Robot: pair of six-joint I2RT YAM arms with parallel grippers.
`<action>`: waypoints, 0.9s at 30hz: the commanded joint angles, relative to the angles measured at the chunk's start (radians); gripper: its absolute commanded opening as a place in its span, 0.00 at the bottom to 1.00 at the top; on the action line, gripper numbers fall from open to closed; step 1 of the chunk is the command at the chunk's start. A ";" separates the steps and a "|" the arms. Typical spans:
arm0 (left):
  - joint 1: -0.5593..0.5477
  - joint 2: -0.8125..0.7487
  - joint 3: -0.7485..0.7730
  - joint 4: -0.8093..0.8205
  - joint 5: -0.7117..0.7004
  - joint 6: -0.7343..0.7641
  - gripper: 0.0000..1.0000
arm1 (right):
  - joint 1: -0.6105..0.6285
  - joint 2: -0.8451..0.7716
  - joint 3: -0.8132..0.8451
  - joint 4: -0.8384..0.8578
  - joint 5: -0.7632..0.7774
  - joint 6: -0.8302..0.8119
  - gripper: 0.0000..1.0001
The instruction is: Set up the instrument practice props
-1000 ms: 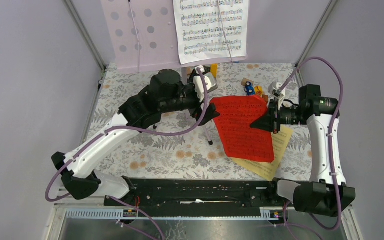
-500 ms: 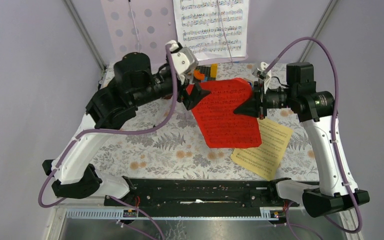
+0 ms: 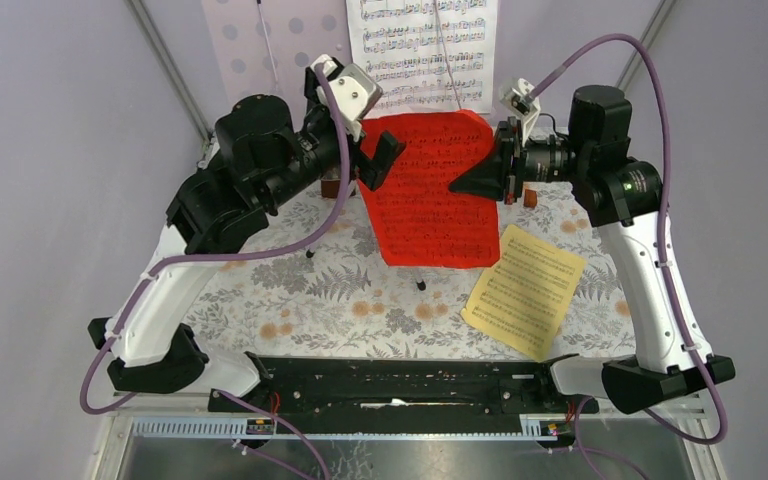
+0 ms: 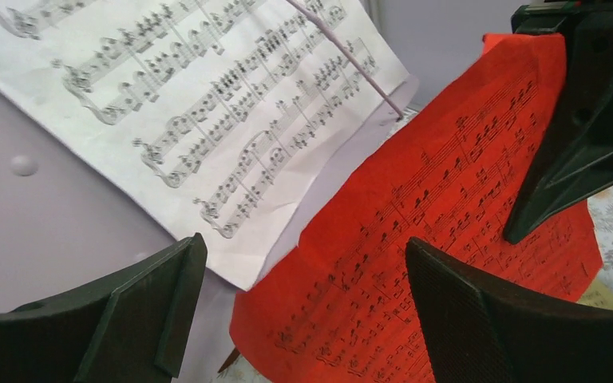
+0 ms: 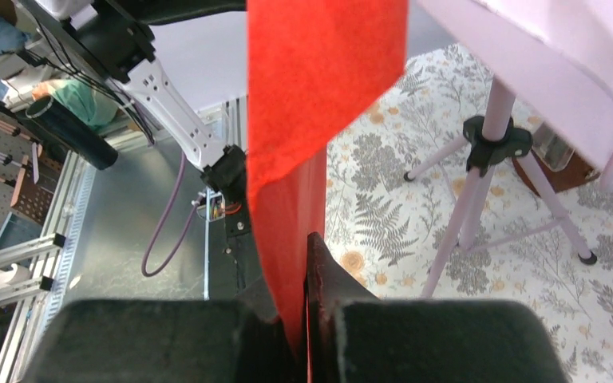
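Note:
The pale pink perforated panel (image 3: 260, 55) stands at the back on its lilac tripod (image 5: 495, 140), with the white page (image 3: 425, 50) resting on it. My right gripper (image 3: 470, 180) is shut on the right edge of the red page (image 3: 425, 190) and holds it up in front of the panel, just below the white page. In the right wrist view the red page (image 5: 319, 80) hangs from my shut gripper (image 5: 307, 319). My left gripper (image 3: 375, 165) is open at the page's left edge. In the left wrist view its jaws (image 4: 303, 319) stand wide apart before the red page (image 4: 447, 239). The yellow page (image 3: 525, 290) lies flat on the table at the right.
The table carries a floral cloth (image 3: 290, 300). Tripod feet (image 3: 420, 285) stick out below the red page. A small brown object (image 3: 530, 197) sits under my right wrist and another (image 3: 335, 187) under my left. Metal frame posts (image 3: 170, 70) flank the back corners.
Both arms rose and moved toward the back. The red page went from lying low over the yellow page to hanging in front of the panel. The yellow page now lies uncovered.

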 commanded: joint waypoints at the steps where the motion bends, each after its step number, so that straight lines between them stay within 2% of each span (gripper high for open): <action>1: 0.024 -0.031 0.088 0.067 -0.054 -0.010 0.99 | 0.019 0.028 0.078 0.153 -0.037 0.158 0.00; 6: 0.045 -0.045 0.130 0.061 -0.074 -0.010 0.98 | 0.029 0.077 0.153 0.227 -0.006 0.238 0.00; 12: 0.099 -0.070 0.108 0.078 -0.134 -0.032 0.99 | 0.047 0.171 0.292 0.303 0.037 0.324 0.00; 16: 0.171 -0.078 0.093 0.088 -0.156 -0.072 0.99 | 0.070 0.258 0.429 0.336 0.063 0.377 0.00; 23: 0.340 -0.082 0.066 0.077 -0.078 -0.157 0.99 | 0.115 0.425 0.682 0.339 0.079 0.426 0.00; 27: 0.405 -0.097 0.022 0.086 -0.072 -0.168 0.99 | 0.118 0.515 0.799 0.416 0.068 0.509 0.00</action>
